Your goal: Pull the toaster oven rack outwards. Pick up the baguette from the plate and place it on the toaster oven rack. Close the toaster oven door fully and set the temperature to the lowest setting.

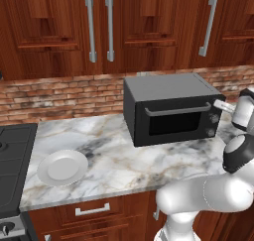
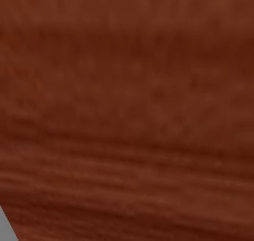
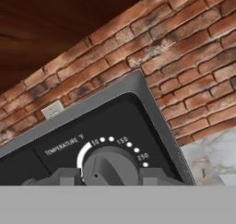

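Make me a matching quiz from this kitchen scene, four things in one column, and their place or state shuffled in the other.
Things:
1. plate
2. toaster oven door
3. temperature knob
4. gripper

States or places:
A. shut, silver handle across its top
B. sits between two dark fingertips
C. bare, on the marble counter near the stove
D. closed on the knob at the oven's right side

Pairs: 1-C, 2-A, 3-B, 4-D
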Tool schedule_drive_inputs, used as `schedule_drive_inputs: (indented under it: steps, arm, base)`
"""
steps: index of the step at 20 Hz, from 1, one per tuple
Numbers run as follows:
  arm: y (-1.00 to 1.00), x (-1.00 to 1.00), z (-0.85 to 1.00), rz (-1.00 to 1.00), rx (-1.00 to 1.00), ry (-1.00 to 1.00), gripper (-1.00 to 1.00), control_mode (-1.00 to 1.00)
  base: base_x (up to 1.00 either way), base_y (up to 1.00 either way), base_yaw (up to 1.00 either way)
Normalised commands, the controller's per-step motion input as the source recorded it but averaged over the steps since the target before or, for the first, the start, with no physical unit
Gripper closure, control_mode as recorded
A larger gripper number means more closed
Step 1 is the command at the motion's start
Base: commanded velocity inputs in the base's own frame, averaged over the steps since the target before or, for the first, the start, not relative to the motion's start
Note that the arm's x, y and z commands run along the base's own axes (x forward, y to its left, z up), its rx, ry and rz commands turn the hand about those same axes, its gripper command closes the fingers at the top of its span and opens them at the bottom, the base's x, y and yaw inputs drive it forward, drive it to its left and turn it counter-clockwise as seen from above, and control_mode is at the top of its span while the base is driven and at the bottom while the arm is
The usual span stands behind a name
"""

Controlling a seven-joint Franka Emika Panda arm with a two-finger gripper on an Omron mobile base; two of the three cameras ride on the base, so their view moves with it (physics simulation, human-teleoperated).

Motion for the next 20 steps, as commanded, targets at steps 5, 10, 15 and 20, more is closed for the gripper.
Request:
schedule_drive_inputs:
  steps: [5,10,15,20]
  arm:
    - [0.01,0.0,-0.09,0.12,-0.34,-0.14,1.0,-1.0]
    - [0.0,0.0,-0.03,0.13,-0.28,-0.1,1.0,-1.0]
    - [0.0,0.0,-0.03,0.16,-0.28,-0.08,1.0,-1.0]
    - [0.01,0.0,-0.25,0.13,-0.4,-0.14,1.0,-1.0]
  base:
    - [0.0,0.0,0.0]
    - [0.0,0.0,0.0]
    - [0.0,0.0,0.0]
    - [0.0,0.0,0.0]
